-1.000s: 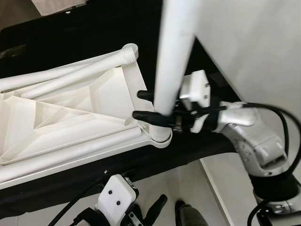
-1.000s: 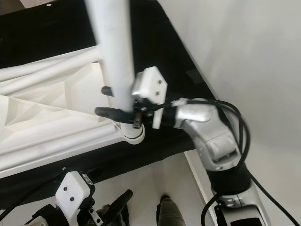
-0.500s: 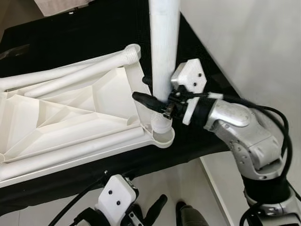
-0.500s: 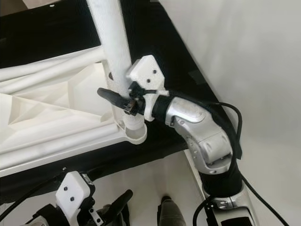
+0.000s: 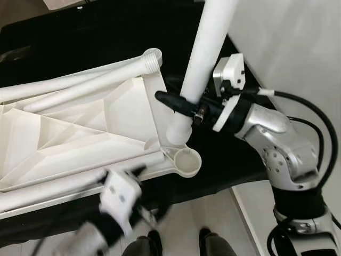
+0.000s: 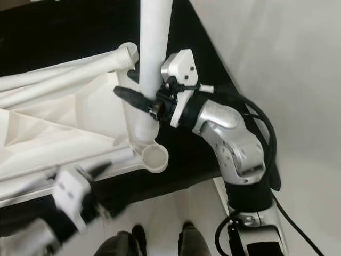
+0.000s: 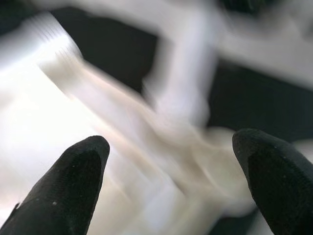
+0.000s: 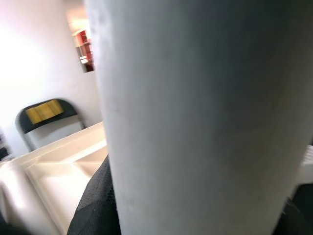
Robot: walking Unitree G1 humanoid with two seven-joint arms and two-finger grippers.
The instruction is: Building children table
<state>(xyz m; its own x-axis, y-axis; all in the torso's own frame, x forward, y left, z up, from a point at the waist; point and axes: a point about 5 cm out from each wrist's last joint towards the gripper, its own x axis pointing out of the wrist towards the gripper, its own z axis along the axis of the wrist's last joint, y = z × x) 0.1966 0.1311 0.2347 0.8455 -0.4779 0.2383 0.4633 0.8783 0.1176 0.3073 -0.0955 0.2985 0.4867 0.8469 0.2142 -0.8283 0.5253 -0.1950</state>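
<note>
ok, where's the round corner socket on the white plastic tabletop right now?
The empty round corner socket sits at the upturned white plastic tabletop's near right corner, beside the white leg tube's lower end.

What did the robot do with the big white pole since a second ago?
The right gripper kept its hold on the white pole and lifted the bottom end out of the round socket at the tabletop's corner; the pole now leans with its end beside the socket. The left gripper swung up toward the tabletop, blurred by its motion. The tabletop and the loose poles on it lie as before on the black surface.
</note>
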